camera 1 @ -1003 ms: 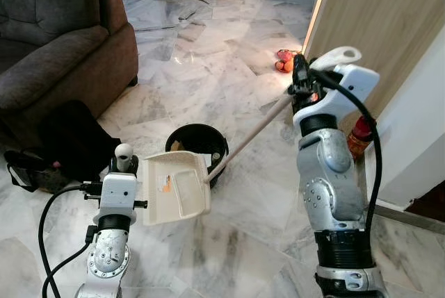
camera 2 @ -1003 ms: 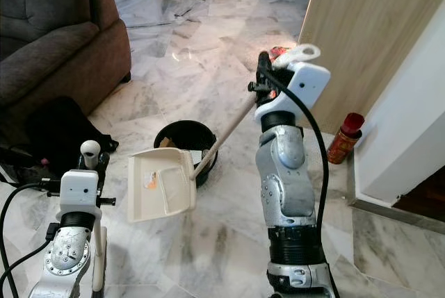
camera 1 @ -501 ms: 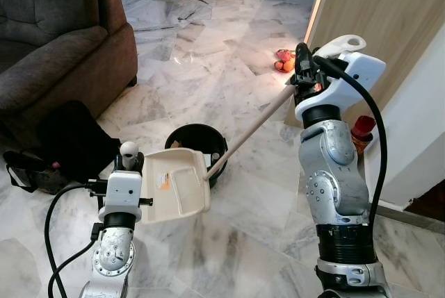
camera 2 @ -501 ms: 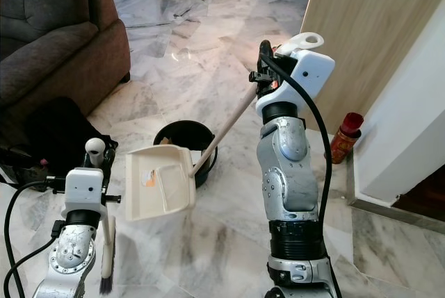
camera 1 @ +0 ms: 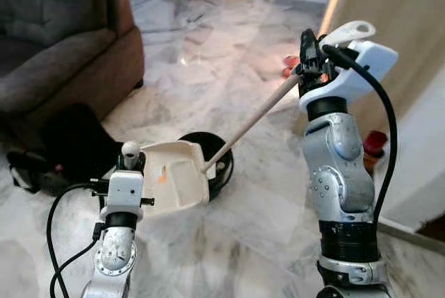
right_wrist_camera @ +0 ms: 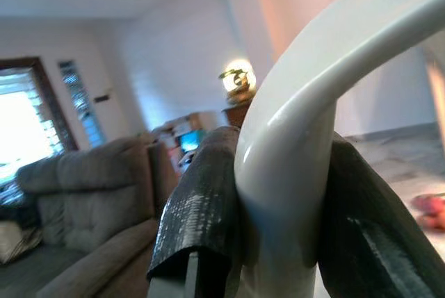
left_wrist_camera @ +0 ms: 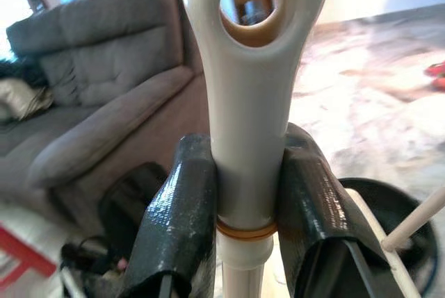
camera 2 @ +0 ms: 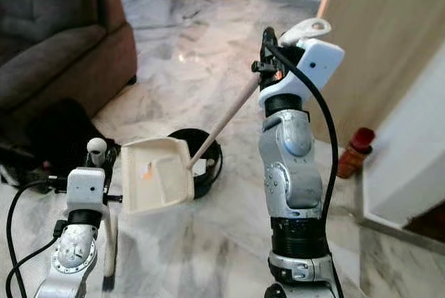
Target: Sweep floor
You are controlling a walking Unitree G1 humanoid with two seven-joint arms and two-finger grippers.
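A: Entry, right arm. Where is the right gripper (camera 2: 267, 48)?

B: Raised high at the right of the scene, fingers (right_wrist_camera: 201, 208) pressed against both sides of the white looped handle end of the dustpan (camera 1: 177, 183). The long pale shaft (camera 1: 254, 121) slopes down and leftward from it to the cream pan.

A: Pan position?

B: Lifted off the marble floor (camera 1: 208, 69), tilted, its far edge over the near rim of the black bin (camera 1: 221, 162). The shaft's lower end crosses the bin's opening. I cannot tell whether pan and rim touch.

A: Left arm?

B: Low at the left. The left gripper (left_wrist_camera: 240, 201) is clamped on the white handle of the broom (camera 2: 109, 242), just below the handle's hanging eye, one black finger (left_wrist_camera: 177, 214) on each side. In the right eye view the broom's stick runs down beside the forearm to dark bristles at the floor.

A: Surroundings?

B: Dark grey sofa (camera 1: 62, 41) to the left, a black bag (camera 1: 69, 142) on the floor at its foot, just left of the left arm. A red can (camera 2: 351, 152) stands by the wooden panel (camera 2: 389, 41) on the right. A small red and orange object (camera 1: 290, 64) lies on the floor beyond the right gripper; too blurred to identify.
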